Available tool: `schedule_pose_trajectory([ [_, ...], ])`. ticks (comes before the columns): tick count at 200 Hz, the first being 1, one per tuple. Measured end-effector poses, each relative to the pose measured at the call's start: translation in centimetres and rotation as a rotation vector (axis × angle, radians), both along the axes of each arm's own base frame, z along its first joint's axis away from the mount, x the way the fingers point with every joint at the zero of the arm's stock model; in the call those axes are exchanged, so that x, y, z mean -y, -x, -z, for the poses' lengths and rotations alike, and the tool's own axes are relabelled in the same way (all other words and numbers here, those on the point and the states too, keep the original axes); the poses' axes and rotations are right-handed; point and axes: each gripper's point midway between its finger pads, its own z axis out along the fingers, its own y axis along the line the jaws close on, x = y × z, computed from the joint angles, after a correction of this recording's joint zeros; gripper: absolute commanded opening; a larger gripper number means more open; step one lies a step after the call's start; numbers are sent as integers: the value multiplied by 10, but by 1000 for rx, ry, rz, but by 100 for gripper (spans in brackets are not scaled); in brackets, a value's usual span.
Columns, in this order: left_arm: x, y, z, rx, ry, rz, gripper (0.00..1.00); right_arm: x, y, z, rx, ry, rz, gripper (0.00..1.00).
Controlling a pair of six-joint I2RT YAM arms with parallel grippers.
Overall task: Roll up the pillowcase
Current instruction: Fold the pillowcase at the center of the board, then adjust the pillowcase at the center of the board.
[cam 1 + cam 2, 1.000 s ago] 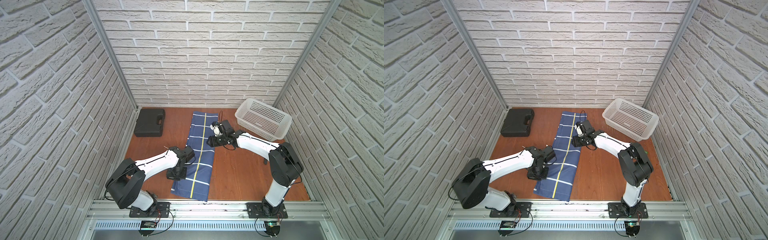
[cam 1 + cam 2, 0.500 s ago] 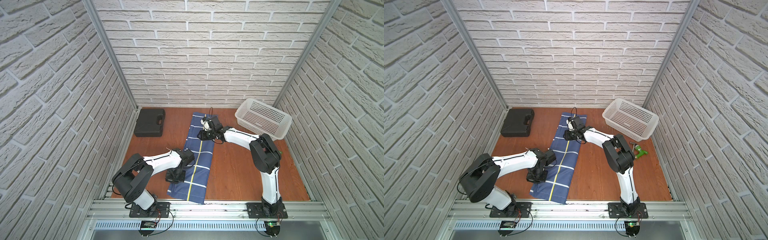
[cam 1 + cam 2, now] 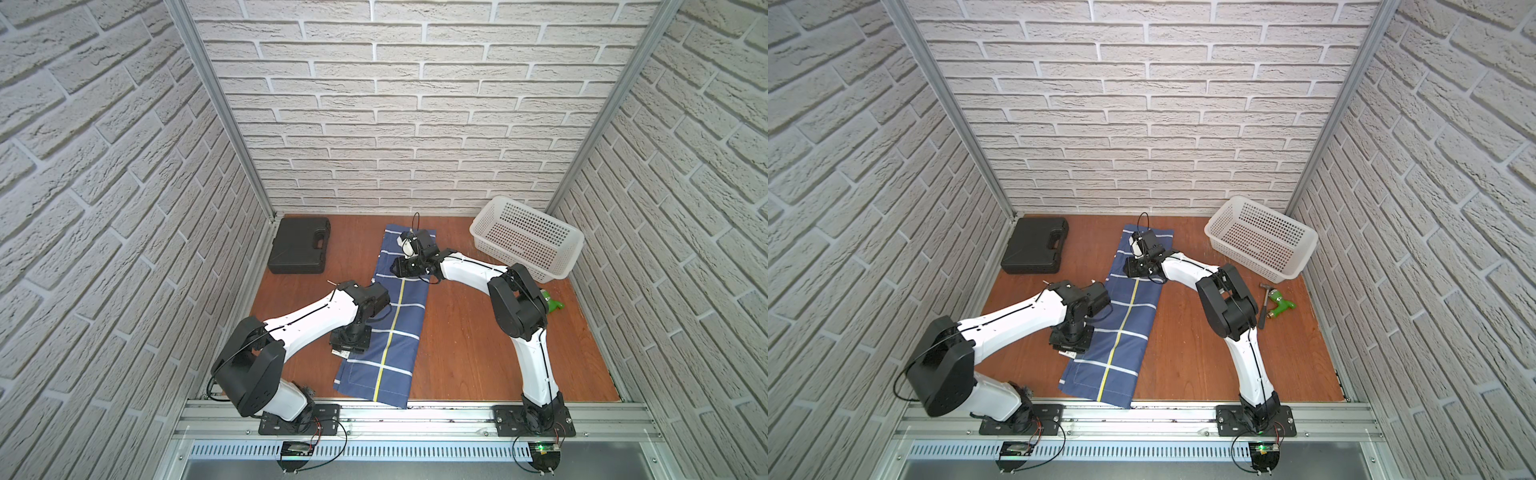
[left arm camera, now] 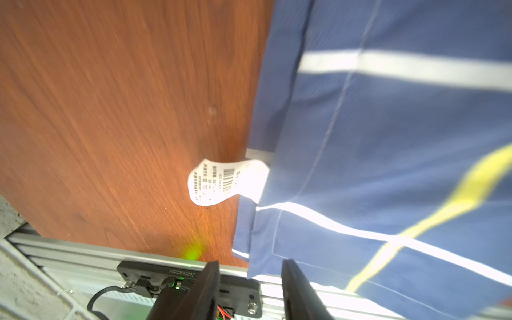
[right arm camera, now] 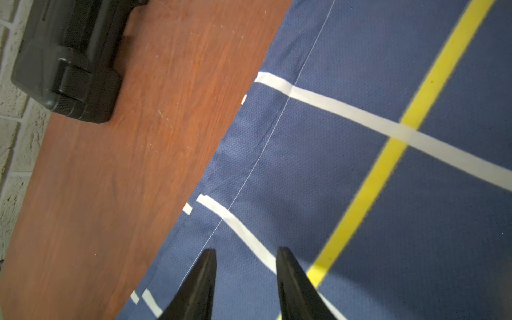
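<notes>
Pillowcase (image 3: 405, 316) lies flat and unrolled, a long strip down the centre of the frame in both top views. We see the basket (image 3: 528, 243) upper right and the black case (image 3: 299, 246) upper left. Left gripper (image 4: 249, 263) hangs by the strip's left edge, jaws parted, empty. Right gripper (image 5: 245, 249) hangs over its upper end, likewise.

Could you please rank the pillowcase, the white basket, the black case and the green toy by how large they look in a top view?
Largest to smallest in a top view:
1. pillowcase
2. white basket
3. black case, clearly smaller than the basket
4. green toy, by far the smallest
</notes>
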Motion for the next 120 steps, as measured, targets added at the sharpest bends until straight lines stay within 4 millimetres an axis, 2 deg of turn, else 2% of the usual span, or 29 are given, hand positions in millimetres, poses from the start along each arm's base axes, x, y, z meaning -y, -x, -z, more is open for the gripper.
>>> schedule_pose_trajectory([
  [34, 9, -43, -5, 64, 170, -56, 41, 23, 38, -29, 12, 14, -19, 45],
  [56, 21, -83, -1, 108, 290, -64, 39, 40, 59, -50, 39, 19, -25, 50],
  [74, 33, -115, 7, 129, 360, -40, 38, 50, 74, -58, 53, 24, -30, 52],
  [95, 42, -141, 19, 137, 417, -10, 37, 60, 92, -52, 32, 29, -31, 52],
  [120, 44, -160, 30, 125, 449, 10, 35, 70, 117, -24, -45, 52, -27, 52],
])
